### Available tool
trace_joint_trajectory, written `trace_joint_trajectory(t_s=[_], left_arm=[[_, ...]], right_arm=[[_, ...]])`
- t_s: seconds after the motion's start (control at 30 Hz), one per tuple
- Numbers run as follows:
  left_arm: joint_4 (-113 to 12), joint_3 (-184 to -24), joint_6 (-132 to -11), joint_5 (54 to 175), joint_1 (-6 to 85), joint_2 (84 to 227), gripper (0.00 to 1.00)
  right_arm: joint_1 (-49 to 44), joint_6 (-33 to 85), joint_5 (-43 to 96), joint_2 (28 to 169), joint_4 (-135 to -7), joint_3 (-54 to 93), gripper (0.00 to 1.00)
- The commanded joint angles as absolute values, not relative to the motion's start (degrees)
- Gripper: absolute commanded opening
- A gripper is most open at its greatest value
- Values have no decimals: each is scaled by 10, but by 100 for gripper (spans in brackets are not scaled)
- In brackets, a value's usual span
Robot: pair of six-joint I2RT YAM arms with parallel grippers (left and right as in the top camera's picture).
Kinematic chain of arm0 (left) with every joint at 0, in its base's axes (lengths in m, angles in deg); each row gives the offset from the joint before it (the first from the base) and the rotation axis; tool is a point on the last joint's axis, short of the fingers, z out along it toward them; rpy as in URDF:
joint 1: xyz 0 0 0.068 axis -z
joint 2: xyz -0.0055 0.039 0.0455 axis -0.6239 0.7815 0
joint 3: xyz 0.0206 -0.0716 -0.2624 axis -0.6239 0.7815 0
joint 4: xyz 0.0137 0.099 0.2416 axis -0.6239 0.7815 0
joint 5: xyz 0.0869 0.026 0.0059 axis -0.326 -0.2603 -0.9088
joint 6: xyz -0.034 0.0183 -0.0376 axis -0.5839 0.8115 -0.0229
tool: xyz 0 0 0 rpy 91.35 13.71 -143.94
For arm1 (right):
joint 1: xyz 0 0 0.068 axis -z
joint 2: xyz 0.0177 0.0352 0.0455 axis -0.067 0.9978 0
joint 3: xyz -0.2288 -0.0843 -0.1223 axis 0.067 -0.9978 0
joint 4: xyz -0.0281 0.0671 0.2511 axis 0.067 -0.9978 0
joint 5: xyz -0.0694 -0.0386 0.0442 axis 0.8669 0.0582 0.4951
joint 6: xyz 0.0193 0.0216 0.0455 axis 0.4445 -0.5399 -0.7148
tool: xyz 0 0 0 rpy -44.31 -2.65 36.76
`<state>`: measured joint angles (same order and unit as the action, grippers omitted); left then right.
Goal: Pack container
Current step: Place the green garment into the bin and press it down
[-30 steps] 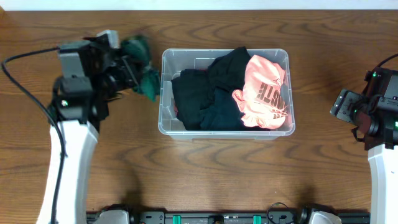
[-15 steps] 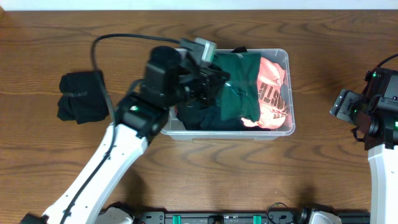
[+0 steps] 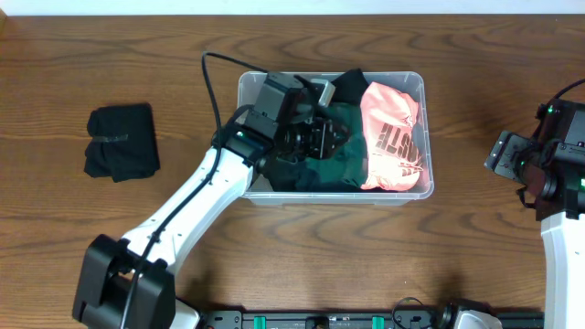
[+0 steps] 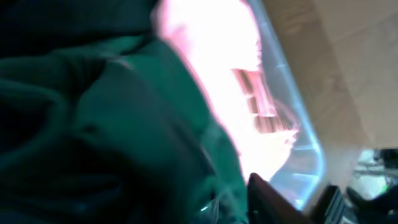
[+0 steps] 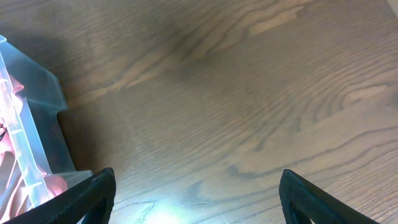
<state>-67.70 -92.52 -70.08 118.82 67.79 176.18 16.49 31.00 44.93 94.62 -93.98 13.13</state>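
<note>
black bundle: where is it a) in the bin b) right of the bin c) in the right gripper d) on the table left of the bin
d, the black bundle lies left of the bin, apart from it

- wooden table [image 3: 302, 256], brown with a strong grain
- black folded garment [image 3: 122, 142] lying on the table towards its left end, well apart from the container [image 3: 384, 196]
- dark green garment [image 3: 343, 151] bunched in the middle of the container
- pink garment [image 3: 393, 137] with dark lettering, just right of the green one, touching it
- black clothes [image 3: 352, 87] under and behind both
</note>
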Motion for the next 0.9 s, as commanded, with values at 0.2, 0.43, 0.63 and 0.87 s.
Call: trace_joint_trajectory(t_s=[0.2,0.43,0.63,0.87], left_arm=[[-668,-944,-677,1066,626,1691,70],[-670,-944,-647,1043,655,1685,57],[-649,-943,-644,1041,681,1741,50],[-603,-943,-643,971,681,1792,57]], right_arm=[[169,302,451,944,-940,138,82],[169,302,451,944,-940,138,82],[169,302,451,944,-940,138,82],[169,302,451,944,-939,138,82]])
